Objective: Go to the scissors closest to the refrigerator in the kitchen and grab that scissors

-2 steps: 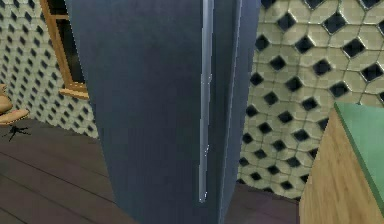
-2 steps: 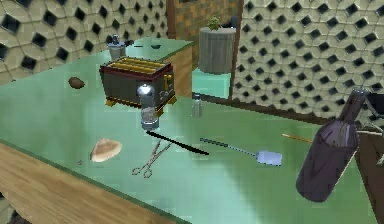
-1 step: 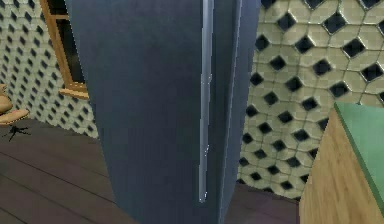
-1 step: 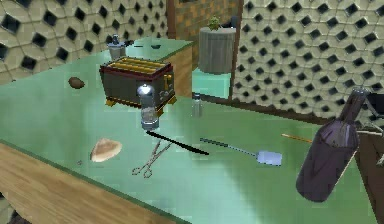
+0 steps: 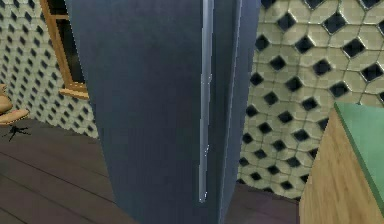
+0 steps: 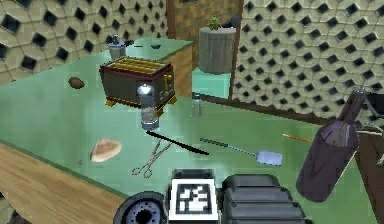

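Where the green countertop (image 6: 60, 115) comes down to its near edge, the scissors (image 6: 152, 158) lie flat a little left of that edge's middle. Their handle loops are nearer the edge and their blades point inward. The gripper (image 6: 145, 211) is a dark round body at the arm side view's bottom edge, directly below the scissors in the picture and left of a white marker square (image 6: 194, 197). Its far end cannot be made out, so I cannot tell whether it holds anything, or whether it reaches the scissors. Bare green top lies between the two.

Just left of the scissors rests a pale wedge (image 6: 104, 150) (possibly a slice of bread). Just beyond the blades lies a thin dark stick (image 6: 178, 141), and right of it a long-handled utensil (image 6: 255, 153) with a pale head. A dark bottle (image 6: 330, 150) stands upright toward the near edge's right end. Farther in, a brown and grey toaster (image 6: 138, 82) sits with a small glassy object (image 6: 146, 100) a little in front of it. A dark oval (image 6: 75, 82) lies by the left edge. Past the far edge stands a grey bin (image 6: 215, 50).

In the forward view the dark blue-grey refrigerator (image 5: 150, 100) stands close ahead against a patterned wall (image 5: 300, 80), with a green-topped counter corner (image 5: 360, 140) at the bottom right.
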Controlling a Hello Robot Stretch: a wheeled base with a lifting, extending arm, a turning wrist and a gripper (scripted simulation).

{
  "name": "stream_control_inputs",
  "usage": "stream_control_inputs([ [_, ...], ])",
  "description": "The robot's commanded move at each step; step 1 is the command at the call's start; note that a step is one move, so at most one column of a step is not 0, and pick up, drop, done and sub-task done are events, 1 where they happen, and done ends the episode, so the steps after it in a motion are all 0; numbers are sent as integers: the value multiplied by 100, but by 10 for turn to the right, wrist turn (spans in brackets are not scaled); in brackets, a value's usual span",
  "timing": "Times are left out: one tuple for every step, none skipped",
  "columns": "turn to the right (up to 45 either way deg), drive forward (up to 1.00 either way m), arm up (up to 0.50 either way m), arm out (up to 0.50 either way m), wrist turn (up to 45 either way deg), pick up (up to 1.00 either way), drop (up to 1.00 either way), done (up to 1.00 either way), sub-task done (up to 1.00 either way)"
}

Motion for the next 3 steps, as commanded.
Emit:
stream_control_inputs([
  [0,0,0,16,0,0,0,0,0],
  [0,0,0,0,450,0,0,0,0],
  [0,0,0,0,450,0,0,0,0],
])
